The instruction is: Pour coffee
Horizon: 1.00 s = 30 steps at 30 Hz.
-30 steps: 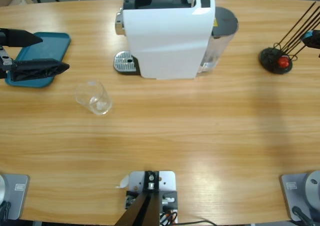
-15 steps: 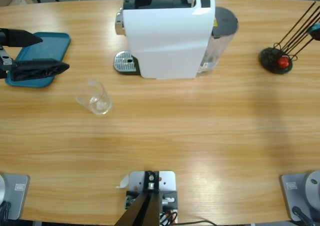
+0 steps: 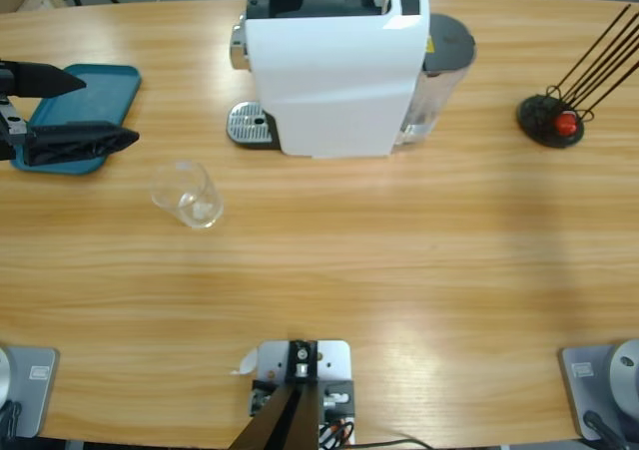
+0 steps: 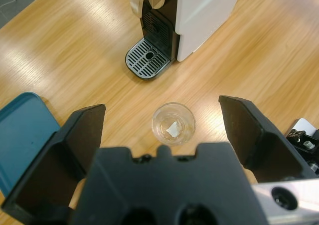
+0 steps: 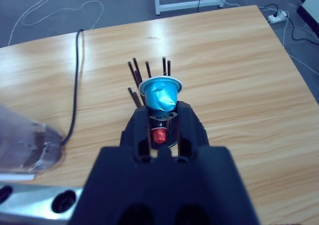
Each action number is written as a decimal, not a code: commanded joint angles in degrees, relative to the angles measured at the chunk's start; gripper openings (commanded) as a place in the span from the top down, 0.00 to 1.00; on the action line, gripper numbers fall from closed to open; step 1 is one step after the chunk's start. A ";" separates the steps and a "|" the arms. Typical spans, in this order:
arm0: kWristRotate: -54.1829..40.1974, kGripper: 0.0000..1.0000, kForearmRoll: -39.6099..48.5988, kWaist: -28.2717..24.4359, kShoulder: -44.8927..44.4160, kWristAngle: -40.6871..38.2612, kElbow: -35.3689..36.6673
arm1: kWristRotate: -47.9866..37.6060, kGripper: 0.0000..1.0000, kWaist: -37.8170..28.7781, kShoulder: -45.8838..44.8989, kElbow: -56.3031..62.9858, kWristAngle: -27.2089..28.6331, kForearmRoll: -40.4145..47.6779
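Glass tumbler on the wooden table, near the white coffee machine, short of its drip grid; no coffee visible anywhere yet.

Left gripper spread wide, empty, above the teal tray, aimed at the tumbler. Right gripper pinching a blue capsule above the capsule rack. Tumbler probably light, smooth, breakable: best taken gently around its wall, kept upright. Capsule probably light and easily dented. Right gripper absent from the high view, capsule grip shown by the right wrist view alone; spout and the tumbler's bottom clearest from the left wrist view.
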<state>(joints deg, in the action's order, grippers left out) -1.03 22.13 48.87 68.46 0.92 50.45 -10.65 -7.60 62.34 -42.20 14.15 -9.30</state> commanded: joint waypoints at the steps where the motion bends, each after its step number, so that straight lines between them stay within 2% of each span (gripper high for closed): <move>1: 0.76 0.01 -0.65 0.52 0.53 0.84 -2.14 | 5.54 0.91 -10.06 -4.81 -6.19 -16.40 -4.80; 3: 0.76 0.01 -0.60 0.52 -0.35 0.84 -2.55 | 7.66 0.91 -15.28 -2.66 -9.30 -22.17 -6.13; 6: 0.67 0.01 -0.49 0.52 -2.69 0.87 -3.25 | 12.64 0.92 -24.42 3.63 -16.58 -25.40 -9.44; 8: 0.48 0.01 0.02 0.52 -4.60 1.01 -3.52 | 14.99 0.92 -30.15 8.59 -22.15 -25.35 -10.98; 9: 0.23 0.01 0.49 0.52 -5.76 1.01 -3.48 | 16.15 0.98 -32.39 11.08 -24.95 -25.14 -11.41; 10: 0.08 0.01 0.91 0.52 -6.64 1.01 -3.41 | 17.01 1.00 -34.43 13.48 -27.32 -25.00 -11.62; 15: -0.06 0.01 3.08 0.52 -9.52 1.01 -3.41 | 24.47 1.00 -41.74 23.76 -36.32 -24.79 -15.54; 19: -0.38 0.01 3.36 0.52 -9.72 1.01 -2.90 | 30.64 1.00 -43.64 29.21 -40.33 -23.85 -16.89; 24: -0.38 0.01 3.27 0.52 -8.24 1.01 -1.55 | 37.00 1.00 -44.04 33.99 -43.26 -18.51 -14.90; 30: -0.29 0.01 3.02 0.52 -7.82 0.93 -2.37 | 38.51 1.00 -44.06 37.77 -45.09 -14.63 -12.50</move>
<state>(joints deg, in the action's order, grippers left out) -1.11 24.59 48.94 60.05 1.20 49.28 25.82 -51.09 93.91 -85.66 -4.35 -23.78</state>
